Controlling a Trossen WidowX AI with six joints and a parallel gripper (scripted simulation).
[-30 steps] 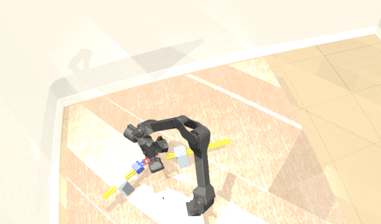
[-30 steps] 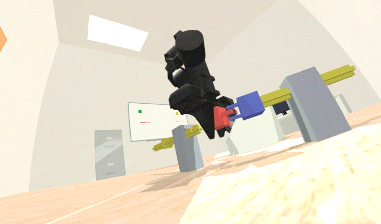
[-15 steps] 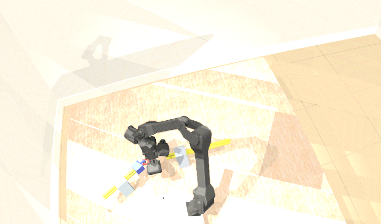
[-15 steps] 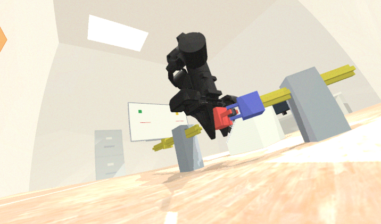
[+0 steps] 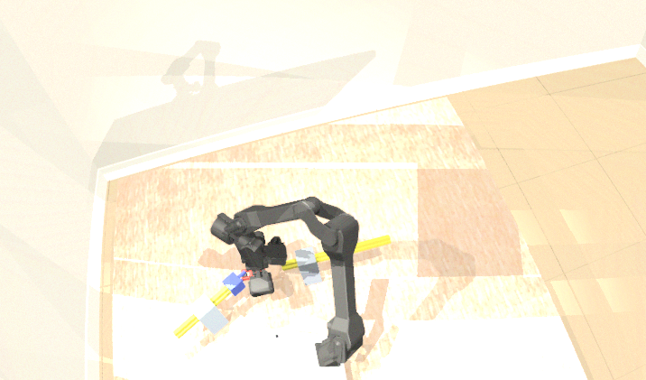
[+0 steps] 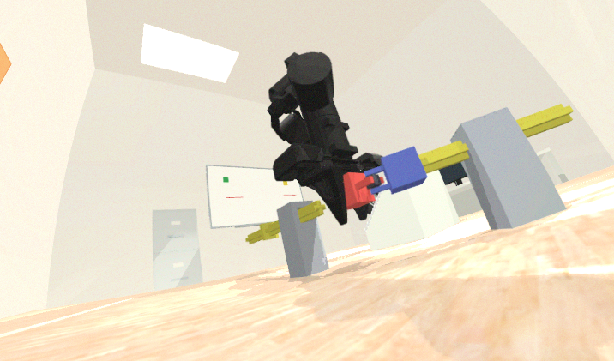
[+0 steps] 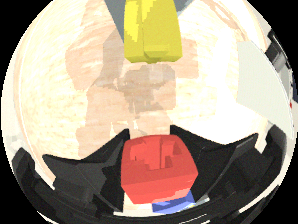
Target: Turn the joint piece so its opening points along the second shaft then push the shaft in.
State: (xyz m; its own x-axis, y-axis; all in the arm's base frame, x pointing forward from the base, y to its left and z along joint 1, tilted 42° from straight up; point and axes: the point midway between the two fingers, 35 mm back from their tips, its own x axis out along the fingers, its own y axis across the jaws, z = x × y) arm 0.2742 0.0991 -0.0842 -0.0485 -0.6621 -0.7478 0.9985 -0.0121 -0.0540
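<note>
The red joint piece (image 6: 355,191) (image 7: 159,187) sits between the fingers of my gripper (image 6: 352,217) (image 7: 149,134), which is shut on it. Its cross-shaped opening shows in the wrist view, on the side toward the second shaft. A blue yoke (image 5: 233,283) (image 6: 404,169) links it to the yellow first shaft (image 5: 186,325) (image 6: 446,156), held in a grey block (image 5: 214,319) (image 6: 507,171). The yellow second shaft (image 5: 371,243) (image 6: 310,211) (image 7: 152,30) passes through another grey block (image 5: 310,270) (image 6: 296,243). Its end lies almost straight ahead in the wrist view, with a gap to the joint piece.
The arm (image 5: 343,281) bends over the second shaft in the top view. A yellow collar (image 6: 269,230) sits on the second shaft's far part. A whiteboard (image 6: 253,180) and a cabinet (image 6: 175,248) stand in the background.
</note>
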